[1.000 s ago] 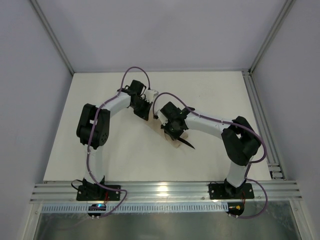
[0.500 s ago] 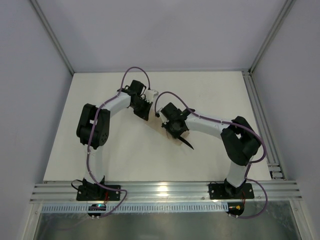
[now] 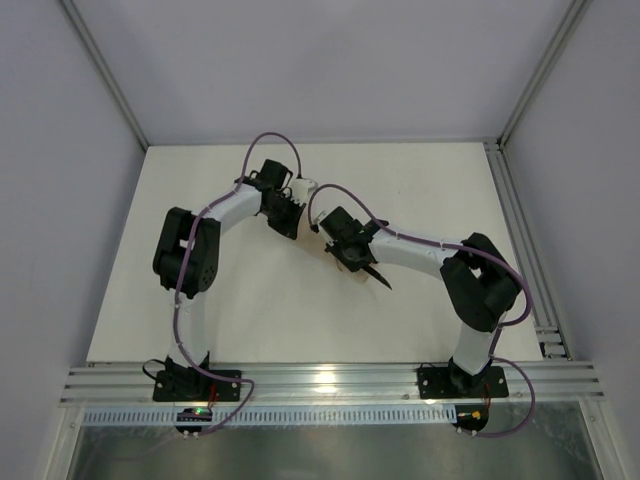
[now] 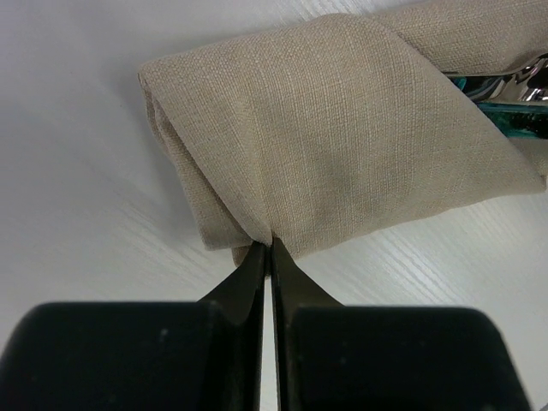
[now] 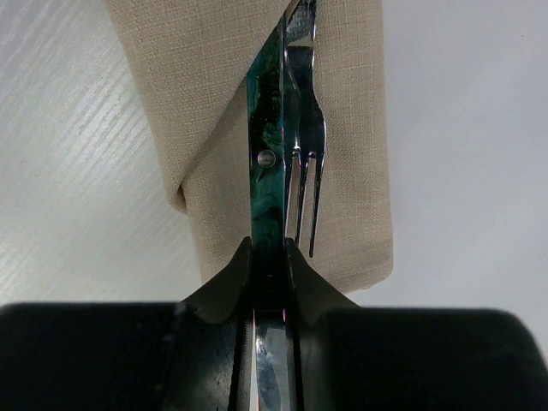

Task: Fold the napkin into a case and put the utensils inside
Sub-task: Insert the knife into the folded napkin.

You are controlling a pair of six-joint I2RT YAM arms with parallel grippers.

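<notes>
The beige napkin [image 4: 342, 128] lies folded into a narrow case on the table. My left gripper [image 4: 270, 248] is shut on the case's near edge fold. My right gripper [image 5: 267, 248] is shut on the knife [image 5: 267, 163]. Its teal handle reaches forward under the fold of the case [image 5: 214, 77], and its blade runs back between my fingers. The fork [image 5: 306, 163] lies beside the knife on the cloth, tines towards the camera. In the top view both grippers, left [image 3: 287, 222] and right [image 3: 335, 248], meet at mid-table and hide most of the cloth. The knife's blade [image 3: 378, 276] sticks out behind the right gripper.
The white table top [image 3: 430, 190] surrounds the grippers. Aluminium frame posts stand at the back corners, and a rail [image 3: 515, 230] runs along the table's right edge.
My right gripper has moved a little across the table, taking the knife with it. The left arm has held still.
</notes>
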